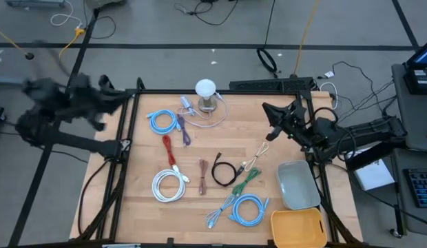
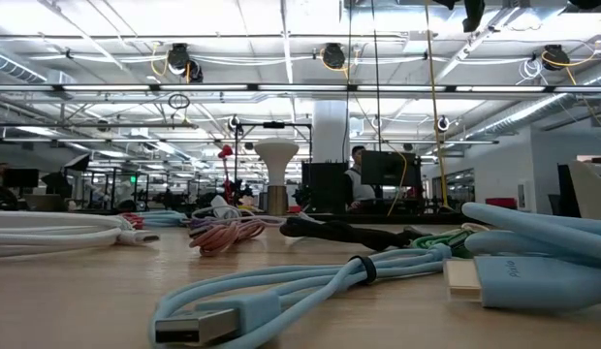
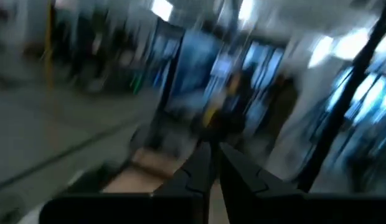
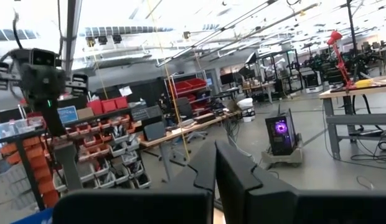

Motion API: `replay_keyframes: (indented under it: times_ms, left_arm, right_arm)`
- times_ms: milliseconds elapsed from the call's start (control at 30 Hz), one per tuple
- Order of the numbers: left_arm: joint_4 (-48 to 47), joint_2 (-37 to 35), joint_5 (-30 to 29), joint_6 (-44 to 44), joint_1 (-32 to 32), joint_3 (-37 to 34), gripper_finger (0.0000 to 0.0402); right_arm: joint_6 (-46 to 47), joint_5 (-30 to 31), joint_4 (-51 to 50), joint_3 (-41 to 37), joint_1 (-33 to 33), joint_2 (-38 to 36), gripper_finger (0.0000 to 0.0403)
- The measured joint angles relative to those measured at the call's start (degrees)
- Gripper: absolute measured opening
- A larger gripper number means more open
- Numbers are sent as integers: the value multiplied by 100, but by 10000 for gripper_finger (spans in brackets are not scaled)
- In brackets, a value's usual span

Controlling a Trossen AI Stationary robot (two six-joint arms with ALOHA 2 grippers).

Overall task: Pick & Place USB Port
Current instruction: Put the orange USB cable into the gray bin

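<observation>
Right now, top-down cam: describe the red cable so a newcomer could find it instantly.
Start at the white lamp on the wooden table's far edge, then move toward the near edge and a little left. The red cable lies stretched out between the blue coil and the white coil. It is the table's only red cable, uncoiled, unlike those two looped neighbours.

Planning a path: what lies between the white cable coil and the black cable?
In the high view, a brown cable lies between the white cable coil and black cable.

Light-blue cable (image 1: 160, 121); red cable (image 1: 169, 149); white cable (image 1: 169, 185); black cable (image 1: 224, 171); grey tray (image 1: 298, 184); yellow bin (image 1: 299, 228).
</observation>
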Motion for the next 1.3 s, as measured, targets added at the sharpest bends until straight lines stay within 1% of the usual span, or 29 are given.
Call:
replay_keyframes:
  times_ms: [100, 167, 233, 333, 367, 400, 467, 533, 667, 833, 967, 1067, 1200, 1300]
  left_arm:
    - [-2263, 818, -455, 77, 0, 1012, 33]
    - [-3441, 1274, -1034, 74, 0, 1451, 33]
    - [-4519, 1639, -1786, 63, 0, 1643, 33]
    - [-5508, 2004, -2814, -213, 17, 1595, 33]
    - [-5562, 2106, -2974, -258, 78, 1523, 33]
    - [-5508, 2164, -3000, -210, 183, 1441, 33]
    - [-5413, 2230, -2776, -177, 339, 1258, 33]
    - [-5335, 2350, -2705, -203, 432, 1148, 33]
    - [-5411, 2462, -2950, -228, 590, 825, 33]
    - [-5459, 2505, -2851, 123, 740, 436, 33]
    - [-5209, 2589, -2375, -370, 920, 130, 33]
    - [-4989, 2592, -1996, -688, 1063, -293, 33]
    - [-4921, 2549, -1438, -1048, 1273, -1146, 33]
    - [-4689, 2382, -909, -1284, 1417, -1949, 33]
  right_arm:
    - [50, 2, 2, 0, -1, -1, 4]
    - [60, 2, -3, 0, -2, -1, 4]
    - [60, 0, 0, 0, 0, -1, 4]
    - [56, 2, -18, 0, 0, -1, 4]
    - [48, 2, -29, 0, 0, -1, 4]
    - [32, 2, -38, 0, 0, -1, 4]
    - [11, 2, -75, 1, 0, -2, 4]
    - [17, 2, -169, 4, 0, -4, 4]
    - [189, 1, -350, 4, 2, -2, 4]
    - [219, 2, -343, 4, 2, -4, 4]
    - [172, 2, -160, 4, 2, -3, 4]
    - [298, 2, -151, 4, 2, -4, 4]
    - [395, -2, -399, 4, 2, -6, 4]
    - [825, -10, -973, 4, 2, -2, 4]
